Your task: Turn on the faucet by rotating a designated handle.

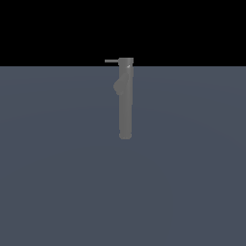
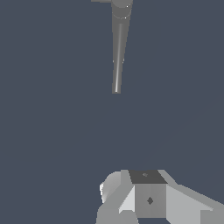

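Observation:
The faucet [image 1: 125, 98] is a slim matte grey column with a rounded end at the bottom, a small bump on its side and a short cap at the top. The handle [image 1: 111, 61], a thin grey rod, sticks out from the cap toward the exterior view's left. In the wrist view the faucet [image 2: 118, 48] stands upright, seen from above, with a sliver of the handle [image 2: 100, 1] at the picture's edge. My gripper [image 2: 145, 194] shows only as light-grey blocks, well apart from the faucet and touching nothing. The jaws' gap is not visible.
A flat blue-grey floor [image 1: 57, 182] lies under and around the faucet. The arm is absent from the exterior view. Beyond the floor's far edge the background is black.

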Robot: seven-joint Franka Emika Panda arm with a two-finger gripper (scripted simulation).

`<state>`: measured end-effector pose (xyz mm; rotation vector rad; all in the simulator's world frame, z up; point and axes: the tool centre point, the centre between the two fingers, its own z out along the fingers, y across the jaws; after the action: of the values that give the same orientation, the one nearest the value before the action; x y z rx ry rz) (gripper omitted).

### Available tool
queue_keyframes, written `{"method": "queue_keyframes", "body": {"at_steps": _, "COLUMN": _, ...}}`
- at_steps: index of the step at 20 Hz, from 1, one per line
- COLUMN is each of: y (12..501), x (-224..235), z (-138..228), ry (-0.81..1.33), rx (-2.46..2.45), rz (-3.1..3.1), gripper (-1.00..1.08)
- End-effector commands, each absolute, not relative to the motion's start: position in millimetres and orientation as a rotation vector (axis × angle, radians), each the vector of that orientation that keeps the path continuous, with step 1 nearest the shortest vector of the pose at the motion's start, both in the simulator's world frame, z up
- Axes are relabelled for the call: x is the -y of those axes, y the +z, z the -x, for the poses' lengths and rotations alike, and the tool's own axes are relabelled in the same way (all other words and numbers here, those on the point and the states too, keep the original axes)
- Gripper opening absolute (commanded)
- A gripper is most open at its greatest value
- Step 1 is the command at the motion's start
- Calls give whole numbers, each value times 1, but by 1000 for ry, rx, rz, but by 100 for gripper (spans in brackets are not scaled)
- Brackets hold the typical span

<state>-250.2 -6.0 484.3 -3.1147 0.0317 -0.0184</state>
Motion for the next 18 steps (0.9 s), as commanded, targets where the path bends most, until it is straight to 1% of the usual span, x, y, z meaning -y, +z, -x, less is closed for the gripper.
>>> {"method": "queue_keyframes", "body": {"at_steps": 1, "y": 484, "x": 6, "z": 250, "ry": -18, "rx": -32, "rz": 3115, "gripper": -100}}
{"method": "queue_keyframes", "body": {"at_steps": 10, "y": 476, "x": 14, "z": 249, "ry": 45, "rx": -10, "rz": 3131, "gripper": -100}}
{"method": "queue_keyframes", "body": {"at_steps": 18, "y": 476, "x": 14, "z": 245, "ry": 45, "rx": -12, "rz": 3132, "gripper": -100}}
